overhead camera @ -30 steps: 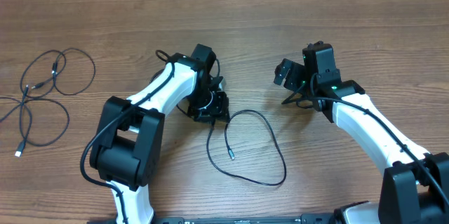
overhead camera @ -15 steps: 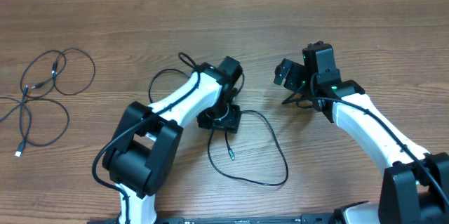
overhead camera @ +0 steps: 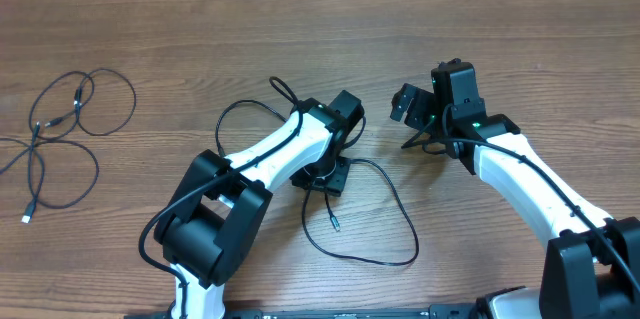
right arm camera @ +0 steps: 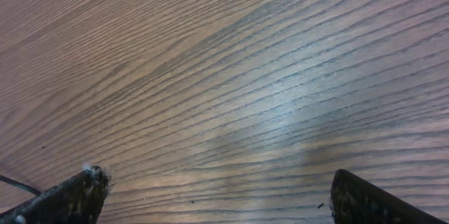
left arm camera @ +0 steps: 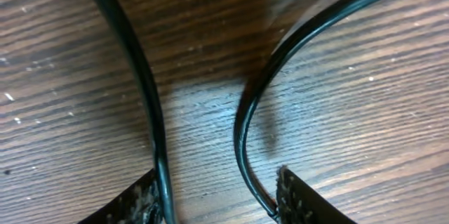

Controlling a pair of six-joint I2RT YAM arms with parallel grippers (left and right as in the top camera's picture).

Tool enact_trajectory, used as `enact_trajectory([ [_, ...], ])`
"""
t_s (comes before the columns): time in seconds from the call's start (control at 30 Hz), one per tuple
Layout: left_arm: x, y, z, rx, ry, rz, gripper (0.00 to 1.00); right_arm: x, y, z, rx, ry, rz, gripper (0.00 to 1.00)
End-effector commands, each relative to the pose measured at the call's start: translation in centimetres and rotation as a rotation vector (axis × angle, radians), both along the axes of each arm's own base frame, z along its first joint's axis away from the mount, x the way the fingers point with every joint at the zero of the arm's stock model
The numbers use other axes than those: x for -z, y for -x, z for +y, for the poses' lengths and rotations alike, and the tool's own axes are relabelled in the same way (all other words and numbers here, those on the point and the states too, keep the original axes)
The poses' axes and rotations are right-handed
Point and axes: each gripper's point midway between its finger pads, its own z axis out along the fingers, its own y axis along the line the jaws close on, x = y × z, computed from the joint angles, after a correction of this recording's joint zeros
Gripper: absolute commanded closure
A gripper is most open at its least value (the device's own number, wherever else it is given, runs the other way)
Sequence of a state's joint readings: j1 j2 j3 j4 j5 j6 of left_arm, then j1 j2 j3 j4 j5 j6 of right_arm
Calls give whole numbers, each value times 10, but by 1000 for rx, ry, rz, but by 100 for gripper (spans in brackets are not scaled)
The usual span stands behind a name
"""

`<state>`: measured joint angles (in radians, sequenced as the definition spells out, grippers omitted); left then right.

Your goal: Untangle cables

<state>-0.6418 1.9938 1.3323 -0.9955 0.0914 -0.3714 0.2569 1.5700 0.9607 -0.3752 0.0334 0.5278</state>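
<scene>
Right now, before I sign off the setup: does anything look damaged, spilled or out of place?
Nothing looks damaged or spilled. The only untidy things are a crossed cable tangle at far left and a loose cable loop by the left gripper.

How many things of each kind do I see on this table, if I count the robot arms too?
Robot arms: 2 (left arm, right arm)
Loose looped cable: 1
Tangled cable bundle: 1
Total: 4

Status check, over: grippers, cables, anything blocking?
Left gripper open, low over centre cable, two strands between its jaws. Right gripper open, empty, over bare table. Second cable bunch far left, loops crossing. Nothing blocking.
</scene>
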Motion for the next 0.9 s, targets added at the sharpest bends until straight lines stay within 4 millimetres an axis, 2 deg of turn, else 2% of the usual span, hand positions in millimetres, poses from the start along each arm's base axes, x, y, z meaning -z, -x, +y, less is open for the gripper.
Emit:
enact_trajectory([
  [0.0, 4, -2, 3, -24, -25, -6, 50, -2, -2, 0, 5, 5, -9, 0],
  [0.2, 21, 5, 8, -23, -48, 25, 52, -2, -2, 0, 5, 5, -9, 0],
  [0.3, 27, 10, 12, -22, -66, 48, 68, -2, -2, 0, 5, 5, -9, 0],
  [0.37, 27, 10, 13, -24, -68, 50, 84, -2, -2, 0, 5, 5, -9, 0],
  [0.4, 27, 10, 13, -24, -68, 50, 96, -2, -2, 0, 5, 4, -10, 0],
  [0.57, 26, 10, 13, -24, -66, 48, 96, -2, -2, 0, 5, 4, -10, 0],
  [0.67, 18, 2, 14, -30, -67, 11, 96, -2, -2, 0, 5, 5, -9, 0],
  [0.77, 0, -13, 20, -71, -83, -80, 96, -2, -2, 0, 5, 4, -10, 0],
  [0.87, -30, -31, 30, -92, -102, -210, 96, -2, -2, 0, 5, 5, -9, 0],
])
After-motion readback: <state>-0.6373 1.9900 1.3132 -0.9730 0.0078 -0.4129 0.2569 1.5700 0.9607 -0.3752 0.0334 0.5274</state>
